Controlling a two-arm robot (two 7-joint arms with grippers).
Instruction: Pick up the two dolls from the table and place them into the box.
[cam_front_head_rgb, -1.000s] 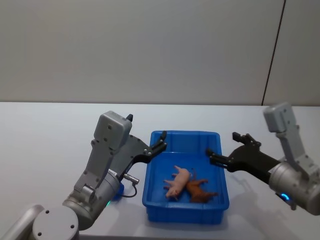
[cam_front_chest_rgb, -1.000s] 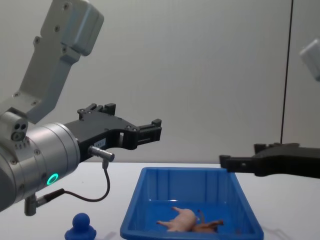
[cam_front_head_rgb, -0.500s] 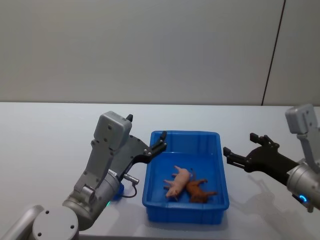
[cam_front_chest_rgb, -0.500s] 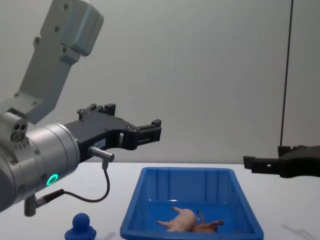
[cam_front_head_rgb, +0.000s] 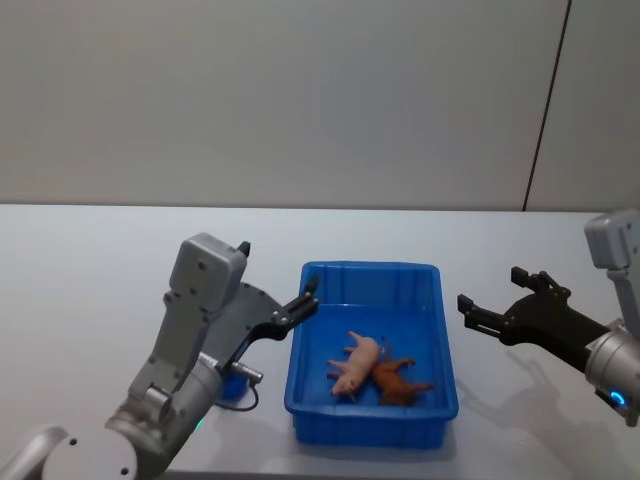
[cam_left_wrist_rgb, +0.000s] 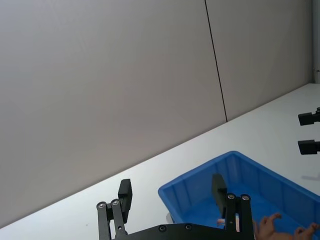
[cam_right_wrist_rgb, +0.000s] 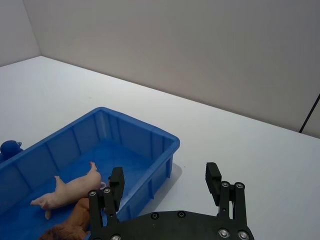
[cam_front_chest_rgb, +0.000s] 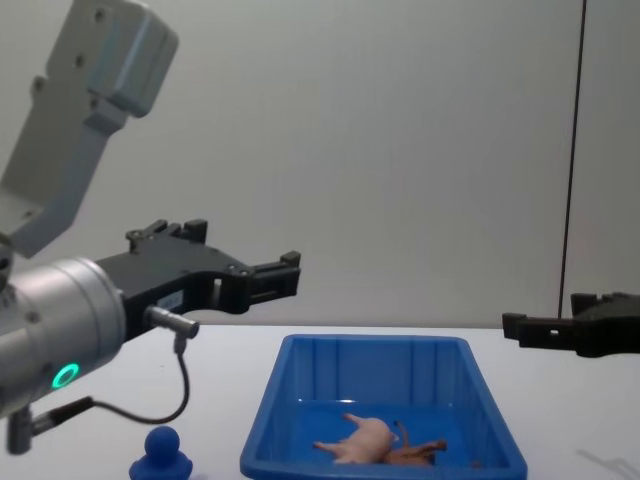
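Observation:
The blue box (cam_front_head_rgb: 370, 267) stands on the white table (cam_front_head_rgb: 90, 270) and holds both dolls. The pale pink pig (cam_front_head_rgb: 358, 366) lies on its side, touching the brown lion (cam_front_head_rgb: 398, 383) beside it. From the chest view the pig (cam_front_chest_rgb: 362, 440) and lion (cam_front_chest_rgb: 415, 452) rest on the floor of the box (cam_front_chest_rgb: 370, 342). My left gripper (cam_front_head_rgb: 300, 302) hovers open by the box's left rim, holding nothing. My right gripper (cam_front_head_rgb: 488, 292) is open and empty, off to the right of the box. Its wrist view shows the pig (cam_right_wrist_rgb: 75, 190) and lion (cam_right_wrist_rgb: 70, 227) inside the box (cam_right_wrist_rgb: 145, 127).
A small blue knob-shaped object (cam_front_chest_rgb: 160, 452) sits on the table left of the box, under my left arm. A cable (cam_front_chest_rgb: 180, 390) loops down from the left wrist. Bare white tabletop (cam_right_wrist_rgb: 260, 150) spreads to the right of the box.
My right gripper has pulled away from over the box's right rim and off to the right. My left arm has drawn back slightly to the left. The dolls have not moved.

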